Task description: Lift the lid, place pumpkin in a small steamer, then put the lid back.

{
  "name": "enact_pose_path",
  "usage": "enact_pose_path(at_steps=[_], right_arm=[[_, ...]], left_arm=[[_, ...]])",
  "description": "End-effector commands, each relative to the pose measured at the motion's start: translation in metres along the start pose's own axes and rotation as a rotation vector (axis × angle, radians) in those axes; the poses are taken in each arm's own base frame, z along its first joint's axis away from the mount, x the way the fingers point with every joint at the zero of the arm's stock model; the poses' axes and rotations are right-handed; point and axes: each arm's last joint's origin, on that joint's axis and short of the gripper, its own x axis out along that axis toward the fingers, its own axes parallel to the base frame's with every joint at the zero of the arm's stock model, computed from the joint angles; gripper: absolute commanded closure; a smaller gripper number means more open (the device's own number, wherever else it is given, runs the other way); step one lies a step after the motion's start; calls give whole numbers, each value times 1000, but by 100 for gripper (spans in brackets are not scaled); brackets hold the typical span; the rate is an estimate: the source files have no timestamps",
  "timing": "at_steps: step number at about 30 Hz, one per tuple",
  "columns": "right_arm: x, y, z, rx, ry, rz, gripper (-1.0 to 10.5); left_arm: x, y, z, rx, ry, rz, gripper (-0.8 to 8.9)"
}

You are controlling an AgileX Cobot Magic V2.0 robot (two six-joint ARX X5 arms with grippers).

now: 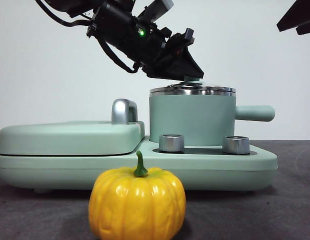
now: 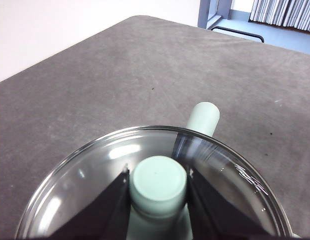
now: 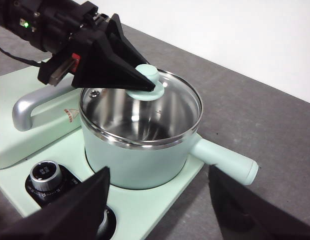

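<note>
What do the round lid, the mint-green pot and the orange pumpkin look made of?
Round lid: clear glass, see-through, with a shiny steel rim. Mint-green pot: matte coated outside, polished steel inside. Orange pumpkin: glossy, probably plastic, judging by its highlights.

glass lid (image 3: 145, 107) seated on mint steamer (image 1: 191, 120), handle pointing right; glossy orange pumpkin (image 1: 137, 204) upright on table, in front

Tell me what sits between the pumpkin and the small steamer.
In the front view, the mint-green base's front edge and two steel dials lie between the pumpkin and the small steamer.
</note>
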Motion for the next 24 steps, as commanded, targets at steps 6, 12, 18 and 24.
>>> enact_pose_path(at_steps=[6, 12, 18, 24], right_arm=[[-1, -1, 5, 11, -13, -3, 635], [-1, -1, 5, 11, -12, -2, 634], [-1, 0, 4, 16, -1, 1, 634], [-1, 0, 3, 18, 5, 4, 634]], left_arm=[[1, -2, 10, 31, -26, 7, 807], [-14, -4, 30, 47, -73, 15, 806], [-36, -4, 47, 46, -88, 35, 806], [-70, -5, 61, 19, -37, 90, 805]])
